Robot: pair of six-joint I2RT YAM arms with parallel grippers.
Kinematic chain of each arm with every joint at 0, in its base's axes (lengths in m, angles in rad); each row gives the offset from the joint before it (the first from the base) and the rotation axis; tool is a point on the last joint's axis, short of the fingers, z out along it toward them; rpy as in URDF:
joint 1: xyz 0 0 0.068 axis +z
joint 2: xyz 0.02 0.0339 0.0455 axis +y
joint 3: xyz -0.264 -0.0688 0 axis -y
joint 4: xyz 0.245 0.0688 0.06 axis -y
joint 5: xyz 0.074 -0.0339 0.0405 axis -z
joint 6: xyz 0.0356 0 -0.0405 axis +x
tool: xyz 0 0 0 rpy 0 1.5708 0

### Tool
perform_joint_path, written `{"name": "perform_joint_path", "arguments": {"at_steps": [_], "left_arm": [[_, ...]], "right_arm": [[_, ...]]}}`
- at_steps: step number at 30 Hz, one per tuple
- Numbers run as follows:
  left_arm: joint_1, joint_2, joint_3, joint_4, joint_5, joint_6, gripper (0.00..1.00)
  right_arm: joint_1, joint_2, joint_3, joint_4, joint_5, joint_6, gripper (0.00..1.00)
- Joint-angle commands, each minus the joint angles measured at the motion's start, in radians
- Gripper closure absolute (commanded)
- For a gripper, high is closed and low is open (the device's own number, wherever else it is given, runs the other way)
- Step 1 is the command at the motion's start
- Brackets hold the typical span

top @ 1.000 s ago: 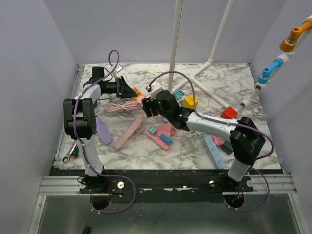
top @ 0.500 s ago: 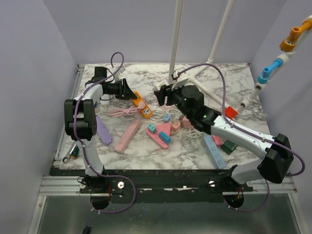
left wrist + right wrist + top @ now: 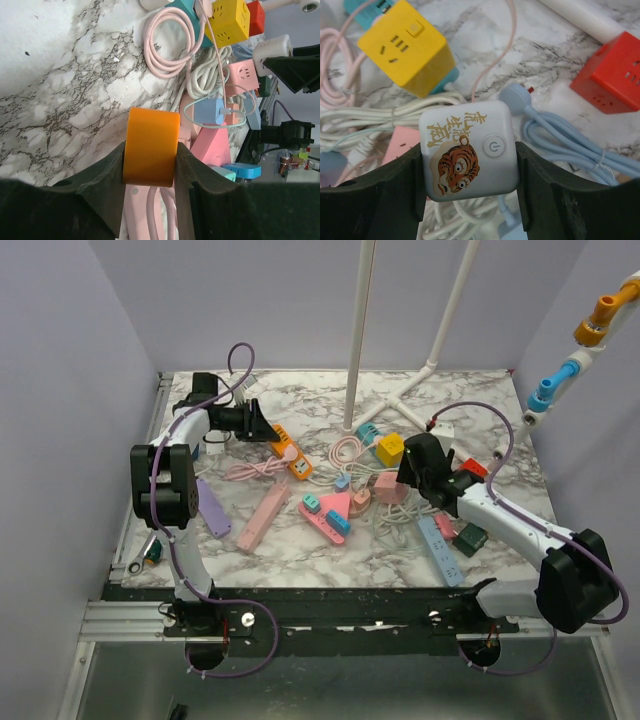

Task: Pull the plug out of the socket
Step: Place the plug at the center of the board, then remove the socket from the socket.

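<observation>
two arms reached over the marbled counter (image 3: 470,390) in the top view. the left end effector (image 3: 258,424) sat at the far left, pinching one end of an orange power strip (image 3: 290,452) that lay angled toward the middle of the counter. the right end effector (image 3: 420,462) hung over a tangle of cords right of centre, between a yellow cube socket (image 3: 390,449) and a red cube socket (image 3: 470,469). what it held could not be made out from above. a pink power strip (image 3: 262,517) lay near the front.

in the left wrist view, the orange power strip (image 3: 150,147) was clamped between the two black fingers (image 3: 105,175), which pressed on both its sides. beyond it lay a coiled pink cable (image 3: 167,42) and the yellow cube socket (image 3: 227,20).

in the right wrist view, a white plug block (image 3: 467,150), printed with a tiger and carrying a round power button, was pinched between the fingers (image 3: 395,185), the jaws held apart by its width. under it lay white cords (image 3: 370,117) and a pale blue cable (image 3: 560,135), with the yellow cube socket (image 3: 407,47) at upper left and the red cube socket (image 3: 612,75) at upper right. the white plug block and the orange power strip were well apart, each in its own end effector.
</observation>
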Motion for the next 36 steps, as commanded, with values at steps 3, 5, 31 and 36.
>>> {"name": "perform_joint_path", "arguments": {"at_steps": [3, 5, 31, 36], "left_arm": [[0.007, -0.059, 0.058, -0.049, 0.100, 0.043, 1.00], [0.008, -0.068, 0.053, -0.055, 0.101, 0.053, 1.00], [0.022, -0.124, 0.057, -0.113, 0.128, 0.129, 1.00], [0.021, -0.141, 0.055, -0.112, 0.125, 0.130, 1.00]], "right_arm": [[-0.009, -0.039, -0.013, -0.095, 0.086, 0.132, 0.36], [-0.009, -0.036, 0.011, -0.108, 0.100, 0.133, 0.21], [0.272, 0.508, 0.566, 0.336, -0.588, 0.432, 0.13], [0.273, 0.586, 0.613, 0.304, -0.596, 0.461, 0.17]]}}
